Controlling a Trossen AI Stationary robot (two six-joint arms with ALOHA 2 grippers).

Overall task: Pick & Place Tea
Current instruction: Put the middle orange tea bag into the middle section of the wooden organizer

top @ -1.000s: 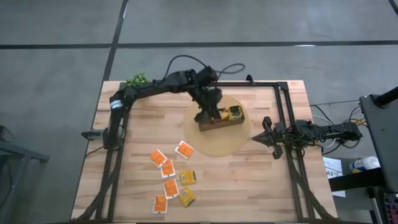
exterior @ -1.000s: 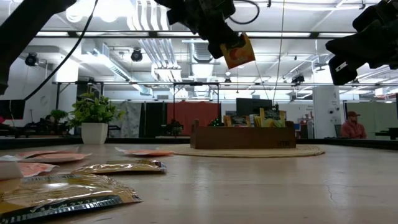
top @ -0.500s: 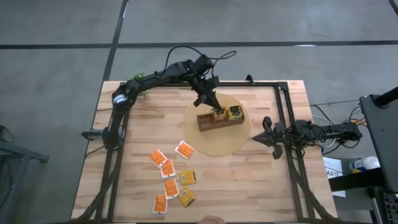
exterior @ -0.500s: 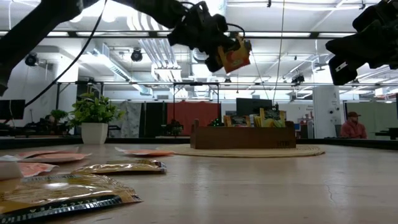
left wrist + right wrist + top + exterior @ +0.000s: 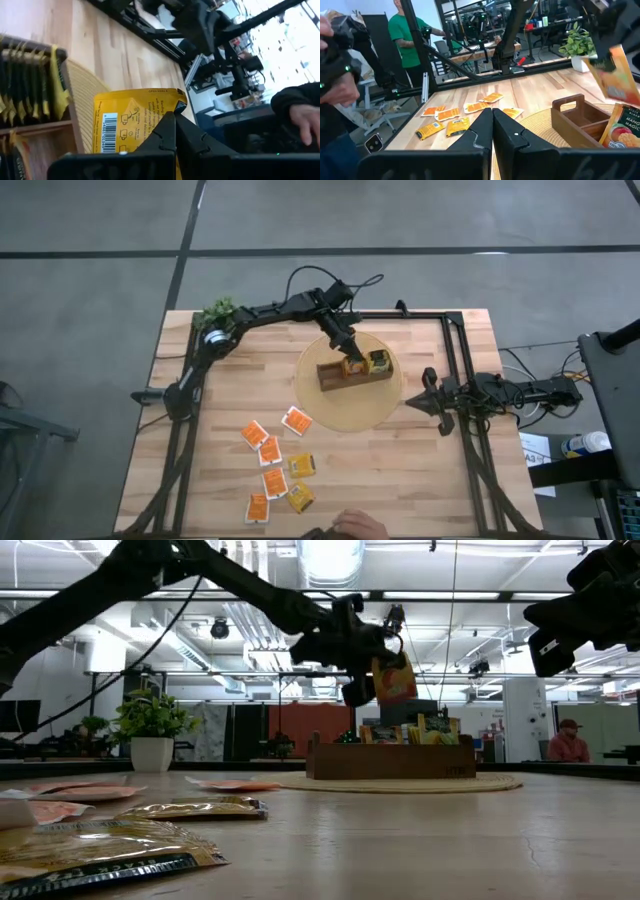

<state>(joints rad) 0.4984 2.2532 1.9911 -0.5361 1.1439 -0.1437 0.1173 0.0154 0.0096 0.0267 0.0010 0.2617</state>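
- Orange and yellow loose sachets point(image 5: 275, 465) lie scattered on your wooden table point(image 5: 220, 400) toward its near-left corner, seven or so, flat and apart from the arms; they are yet to be picked.
- At the near edge a person's hand point(image 5: 358, 527) just shows; keep it distinct from the grippers.
- Your right gripper point(image 5: 428, 402) waits near the right edge, beside the round woven mat point(image 5: 335, 412), holding nothing, with its fingers point(image 5: 479, 131) pressed together.
- On that mat, toward the middle of the far half, stands the brown wooden box point(image 5: 352, 374), its compartments already holding upright sachets.
- Your left gripper point(image 5: 347, 352) hangs just above the box's middle, its fingers point(image 5: 167, 131) pinching one orange-and-yellow sachet point(image 5: 395, 680) by an edge, so the packet dangles tilted over the box rim.
- You are, I judge, in the placing step: sachet carried, not yet seated.
- Next you would need to lower it straight into an open compartment, keeping the packet upright so its lower edge clears the divider and neighbouring sachets, then release.
- Beyond, at the far-left corner, sits a small potted plant point(image 5: 220, 310).
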